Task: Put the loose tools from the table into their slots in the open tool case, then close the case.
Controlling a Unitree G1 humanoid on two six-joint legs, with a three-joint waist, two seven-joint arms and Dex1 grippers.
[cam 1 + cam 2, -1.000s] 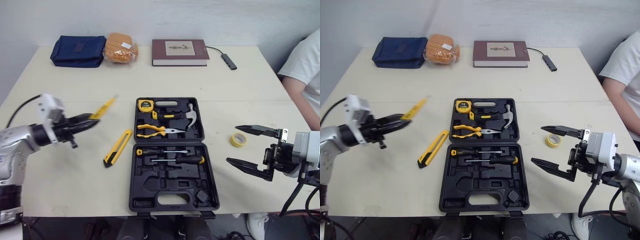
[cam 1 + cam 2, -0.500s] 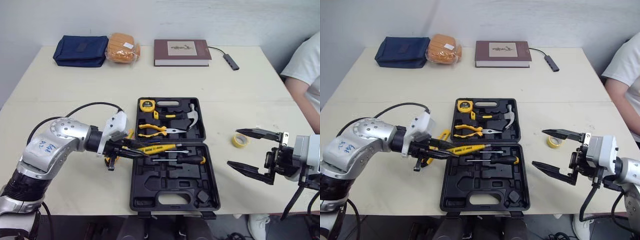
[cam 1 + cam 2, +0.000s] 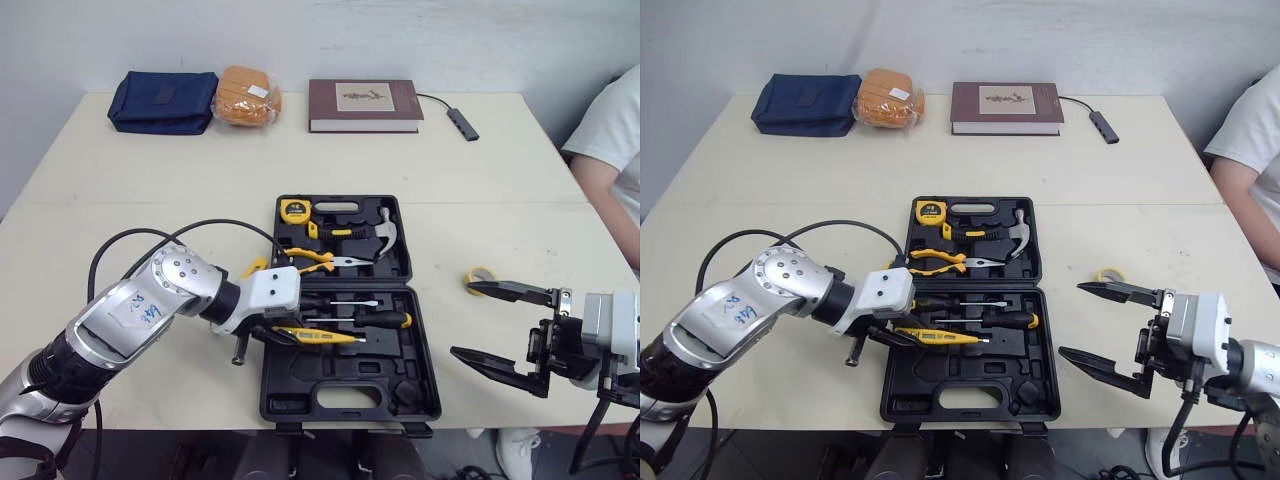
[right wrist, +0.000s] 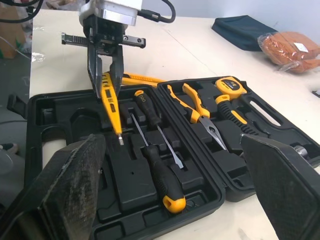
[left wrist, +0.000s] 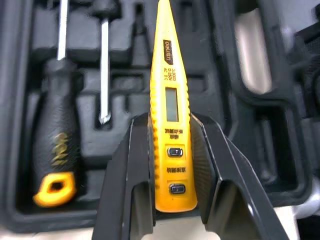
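**Left eye view.** I am watching the left gripper [image 3: 272, 332] pinching the butt end of a yellow plastic tester pen with a small display [image 3: 312, 336]. The tip is pointing toward 3 o'clock over the near half of the open black moulded tool case [image 3: 268, 398]. I judge the low hold is for lining the pen up with a lengthwise slot on the near side of the two screwdrivers. The right gripper [image 3: 462, 318] is hanging at the case's 4 o'clock with its jaws spread wide and empty, well apart from the work and probably parked out of the way.

**Right eye view.** I am seeing the same layout. A yellow tape roll [image 3: 1108, 274] is lying on the table at the case's 3 o'clock, just beyond the right gripper.

**Left wrist view.** The black fingers [image 5: 132, 165] are clamping the pen's button end from both sides, leaving the display and tip free to drop in. The pen is running parallel to a black-handled screwdriver with a yellow cap [image 5: 57, 145]. I cannot tell whether the pen is touching the tray.

**Right wrist view.** The pen is tilting tip-down toward the tray, which suggests seating the tip first. A yellow utility knife [image 4: 142, 78] is lying on the table just beside the case, so I am not planning to close the lid yet.
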